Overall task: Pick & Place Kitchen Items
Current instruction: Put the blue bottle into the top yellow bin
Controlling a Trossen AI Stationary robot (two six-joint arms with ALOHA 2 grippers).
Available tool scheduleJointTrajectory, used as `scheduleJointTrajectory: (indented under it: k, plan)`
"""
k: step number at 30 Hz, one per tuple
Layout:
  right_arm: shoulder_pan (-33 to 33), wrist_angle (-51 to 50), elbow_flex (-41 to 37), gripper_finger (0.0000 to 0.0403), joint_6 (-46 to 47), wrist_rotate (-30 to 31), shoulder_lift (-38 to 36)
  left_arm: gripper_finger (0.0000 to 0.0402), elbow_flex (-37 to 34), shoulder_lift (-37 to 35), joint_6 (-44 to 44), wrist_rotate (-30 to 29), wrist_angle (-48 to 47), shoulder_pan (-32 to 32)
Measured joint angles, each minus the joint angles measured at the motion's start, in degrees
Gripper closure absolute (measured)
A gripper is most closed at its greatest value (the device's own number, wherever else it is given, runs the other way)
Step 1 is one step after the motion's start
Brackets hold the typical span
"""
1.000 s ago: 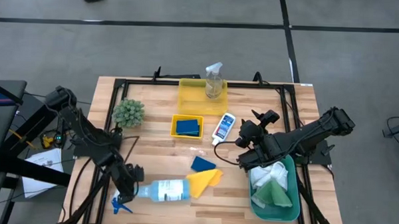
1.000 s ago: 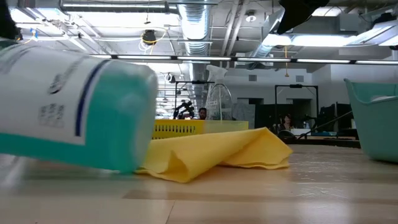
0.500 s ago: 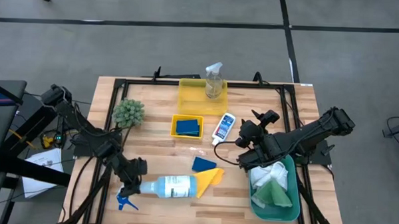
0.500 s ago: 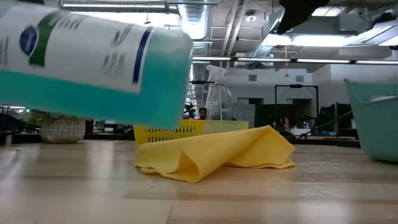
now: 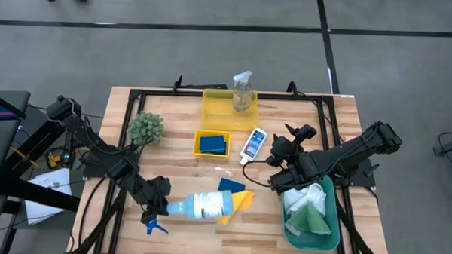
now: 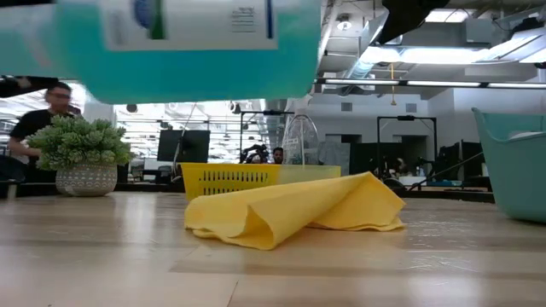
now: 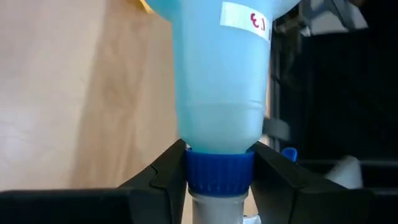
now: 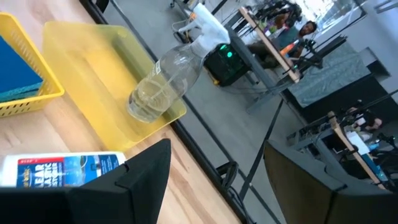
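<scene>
Lower left of the high view: the left gripper [image 5: 157, 202] is clamped on the blue collar of the blue-white spray bottle [image 5: 201, 204], held lying sideways clear of the table, its base over the yellow cloth [image 5: 237, 202] and blue sponge [image 5: 231, 186]. A second ago it lay lower, leftward. The right gripper [image 5: 279, 153], fingers spread and empty, hovers beside the teal bin [image 5: 329, 231].

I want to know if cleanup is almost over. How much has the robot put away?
Done, it seems: white and green cloths lie in the teal bin. In hand: the left gripper holds the blue spray bottle by its neck, off the table. Left: the yellow cloth, a loose sponge and the small bottle. The right gripper waits open.
</scene>
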Motion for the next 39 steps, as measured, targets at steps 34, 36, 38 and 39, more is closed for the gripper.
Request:
scheduleJointTrajectory:
  k: [34, 36, 38, 39]
  plan:
    - [2.4, -0.3, 0.0, 0.0155, 0.3, 1.6, -1.8, 0.0270, 2.6, 2.4, 32.3, -24.7, 5.0, 3.4]
    - [2.5, -0.2, 0.0, 0.0155, 0.3, 1.7, -2.4, 0.0270, 3.7, 2.4, 36.0, -26.7, 3.9, 3.4]
    - [2.9, -0.1, 0.0, 0.0155, 0.4, 1.7, -2.9, 0.0270, 4.6, 2.4, 39.9, -29.0, 2.8, 3.5]
    - [3.2, -0.1, 0.0, 0.0155, 0.4, 1.7, -3.0, 0.0270, 5.1, 2.4, 42.4, -30.0, 2.2, 3.5]
